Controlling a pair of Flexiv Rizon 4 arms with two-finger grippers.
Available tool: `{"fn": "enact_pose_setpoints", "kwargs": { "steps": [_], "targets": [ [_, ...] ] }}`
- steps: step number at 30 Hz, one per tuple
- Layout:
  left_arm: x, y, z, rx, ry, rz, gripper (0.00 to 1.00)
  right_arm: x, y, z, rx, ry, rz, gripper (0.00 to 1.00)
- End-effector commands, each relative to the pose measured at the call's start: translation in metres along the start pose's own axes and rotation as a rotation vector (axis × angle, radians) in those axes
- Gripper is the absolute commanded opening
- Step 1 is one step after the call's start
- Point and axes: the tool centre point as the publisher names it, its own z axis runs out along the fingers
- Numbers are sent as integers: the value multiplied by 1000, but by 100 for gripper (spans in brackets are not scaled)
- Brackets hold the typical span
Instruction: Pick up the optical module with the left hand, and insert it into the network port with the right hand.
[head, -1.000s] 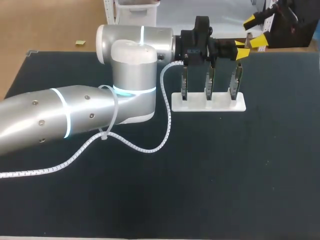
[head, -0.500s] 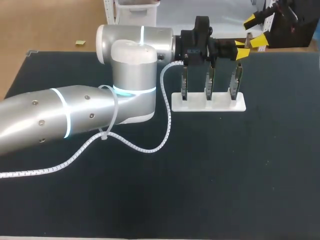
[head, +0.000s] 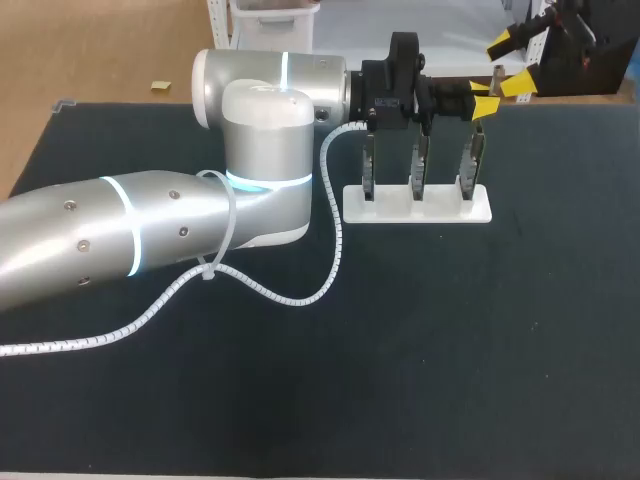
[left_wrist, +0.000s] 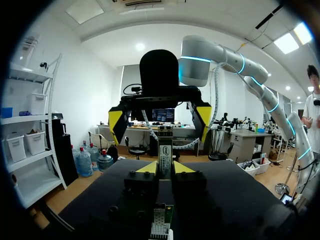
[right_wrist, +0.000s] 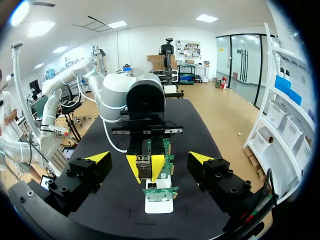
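Within the left pincer (left_wrist: 165, 169), wrist views show the optical module (left_wrist: 165, 150).

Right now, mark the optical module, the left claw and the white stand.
optical module (left_wrist: 164, 150), left wrist view, its labelled face.
left claw (left_wrist: 165, 168), left wrist view, midway between its yellow tips.
white stand (head: 440, 209), head view, bare front edge.

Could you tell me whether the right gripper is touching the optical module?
Apart. In the right wrist view, the right gripper stands open, with clear gaps either side of the optical module.
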Motion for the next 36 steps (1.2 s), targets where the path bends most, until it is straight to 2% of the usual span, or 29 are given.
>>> {"fn": "enact_pose_setpoints", "kwargs": {
  "steps": [1, 3, 4, 5, 6, 7, 30, 31, 32, 33, 36],
  "targets": [
    [0, -1, 0, -3, 0, 0, 0, 0, 2, 1, 6, 1, -1, 100],
    [0, -1, 0, -3, 0, 0, 0, 0, 3, 1, 9, 5, -4, 100],
    [0, -1, 0, -3, 0, 0, 0, 0, 3, 2, 10, 8, -6, 91],
    [0, -1, 0, -3, 0, 0, 0, 0, 3, 2, 9, 8, -6, 42],
    [0, -1, 0, -3, 0, 0, 0, 0, 3, 3, 9, 8, -5, 24],
    [0, -1, 0, -3, 0, 0, 0, 0, 3, 3, 9, 7, -5, 0],
    [0, -1, 0, -3, 0, 0, 0, -1, 6, 4, 13, 4, -9, 0],
    [0, -1, 0, -3, 0, 0, 15, -1, 6, 4, 13, 4, -9, 0],
    [0, -1, 0, -3, 0, 0, 73, -1, 6, 4, 14, 4, -9, 0],
    [0, -1, 0, -3, 0, 0, 100, -1, 6, 4, 14, 4, -9, 0],
    [0, -1, 0, -3, 0, 0, 100, -1, 6, 4, 13, 2, -9, 0]
  ]
}}
